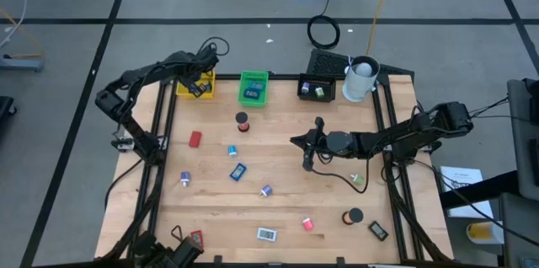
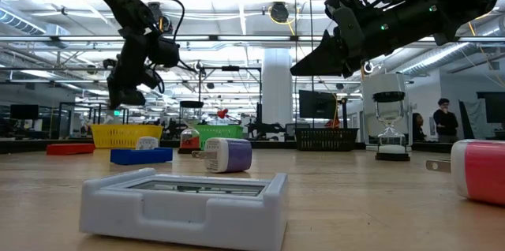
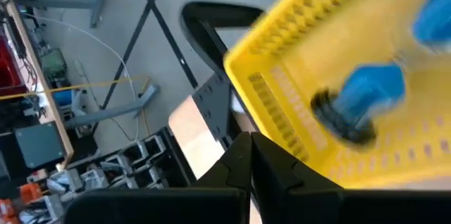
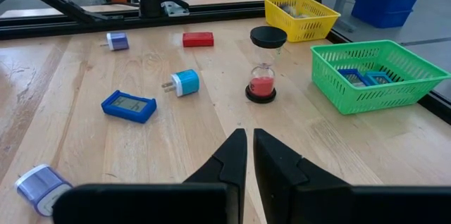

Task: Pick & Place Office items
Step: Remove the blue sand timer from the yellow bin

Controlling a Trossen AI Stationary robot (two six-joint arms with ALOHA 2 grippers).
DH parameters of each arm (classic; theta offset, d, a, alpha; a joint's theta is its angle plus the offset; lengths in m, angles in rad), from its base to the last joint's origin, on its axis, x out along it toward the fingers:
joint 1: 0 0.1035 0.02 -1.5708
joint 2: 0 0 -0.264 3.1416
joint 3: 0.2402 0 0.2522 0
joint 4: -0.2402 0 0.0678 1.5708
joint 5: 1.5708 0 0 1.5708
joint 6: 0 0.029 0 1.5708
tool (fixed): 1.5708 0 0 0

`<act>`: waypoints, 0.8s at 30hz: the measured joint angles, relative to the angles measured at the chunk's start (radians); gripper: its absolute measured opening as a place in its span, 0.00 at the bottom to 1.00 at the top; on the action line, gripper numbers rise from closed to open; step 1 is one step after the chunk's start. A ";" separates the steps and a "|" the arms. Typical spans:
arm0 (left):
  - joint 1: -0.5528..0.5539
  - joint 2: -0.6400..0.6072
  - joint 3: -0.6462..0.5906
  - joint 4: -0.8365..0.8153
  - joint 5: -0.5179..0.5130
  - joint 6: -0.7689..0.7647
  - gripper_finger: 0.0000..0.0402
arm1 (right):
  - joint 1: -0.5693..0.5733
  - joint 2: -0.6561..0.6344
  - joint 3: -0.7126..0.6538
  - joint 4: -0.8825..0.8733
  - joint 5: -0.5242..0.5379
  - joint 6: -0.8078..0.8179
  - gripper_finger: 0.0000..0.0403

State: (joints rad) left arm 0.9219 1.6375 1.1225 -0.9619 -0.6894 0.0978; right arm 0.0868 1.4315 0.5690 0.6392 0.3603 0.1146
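The office items lie scattered on the wooden table [image 1: 278, 205]: a red flat piece [image 1: 194, 139], a red-sand hourglass [image 4: 262, 65], a blue plug [image 4: 182, 82], a blue flat piece [image 4: 129, 106], purple bits [image 1: 184, 179] and a second hourglass [image 1: 352, 216]. My left gripper [image 3: 250, 160] is shut with nothing in it. It hangs above the near rim of the yellow tray [image 3: 331, 76], which holds blue pieces [image 3: 366, 94]. My right gripper [image 4: 248, 150] is shut on nothing and hovers over the table's middle [image 1: 295, 141], pointing toward the hourglass.
A green tray [image 1: 253, 88], a black tray [image 1: 317, 89] and a white cup [image 1: 360, 80] stand along the far edge, right of the yellow tray. A white-framed flat piece [image 2: 185, 200] and a pink-and-white plug [image 2: 480, 170] lie near the front edge.
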 joint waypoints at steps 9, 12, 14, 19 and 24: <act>0.001 0.000 0.002 0.044 0.190 0.074 0.10 | 0.000 0.000 0.000 0.000 0.000 -0.004 0.06; 0.000 0.000 0.002 0.107 0.303 0.097 0.21 | 0.000 0.000 0.000 0.000 0.000 -0.004 0.06; 0.005 0.000 0.002 0.152 0.363 0.122 0.30 | 0.000 0.000 0.000 0.000 0.000 -0.004 0.06; 0.044 0.022 0.002 0.193 0.466 0.159 0.49 | 0.000 0.000 0.000 0.000 0.000 -0.004 0.06; 0.085 0.088 0.002 0.189 0.468 0.168 0.58 | 0.000 0.000 0.000 0.000 0.000 -0.007 0.06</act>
State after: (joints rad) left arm 1.0067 1.7255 1.1240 -0.7729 -0.2210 0.2662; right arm 0.0868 1.4315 0.5690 0.6388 0.3602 0.1080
